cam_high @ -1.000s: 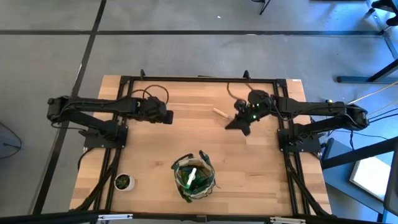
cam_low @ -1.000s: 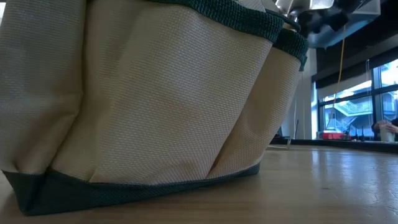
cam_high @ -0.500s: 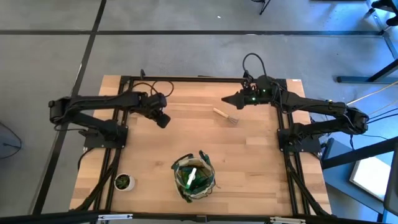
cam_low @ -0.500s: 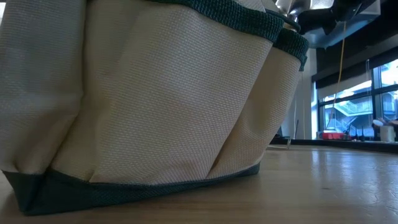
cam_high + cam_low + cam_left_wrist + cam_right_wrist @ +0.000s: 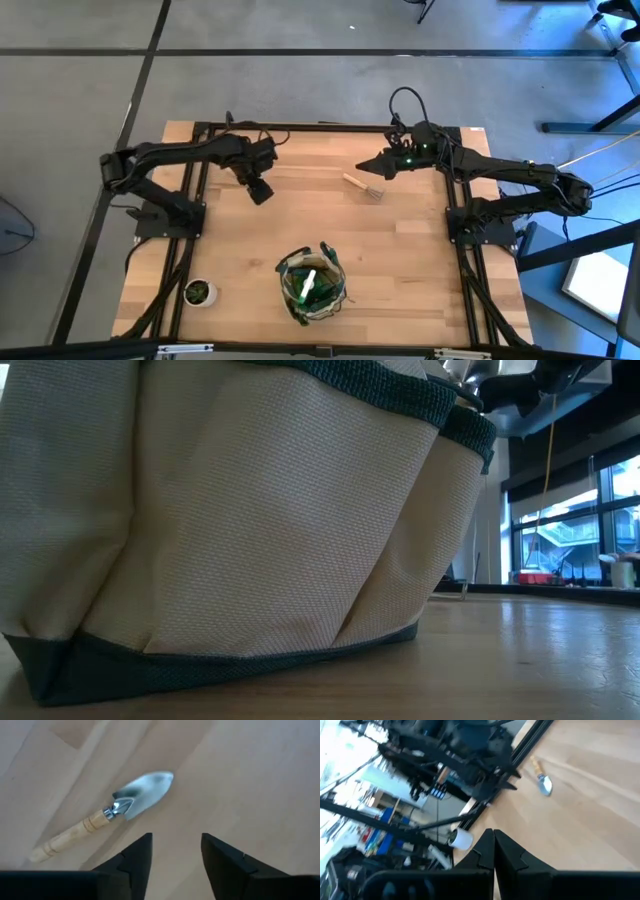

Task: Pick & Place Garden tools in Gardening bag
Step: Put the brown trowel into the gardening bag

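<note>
Your left pincer point(image 5: 175, 862) hangs with fingers apart just short of the trowel point(image 5: 107, 812), which lies flat on the table point(image 5: 420, 250) far from the gardening bag point(image 5: 312, 285); come down off-line and you could nudge it away; right pincer point(image 5: 493, 851) is together, empty; the bag's contents are hard to make out.

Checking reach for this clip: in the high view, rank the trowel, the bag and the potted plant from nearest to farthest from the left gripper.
1. Trowel, toward the table's far left.
2. Bag, near edge, centre.
3. Potted plant, near left corner.
Bag and plant are a close call from the left gripper.
</note>
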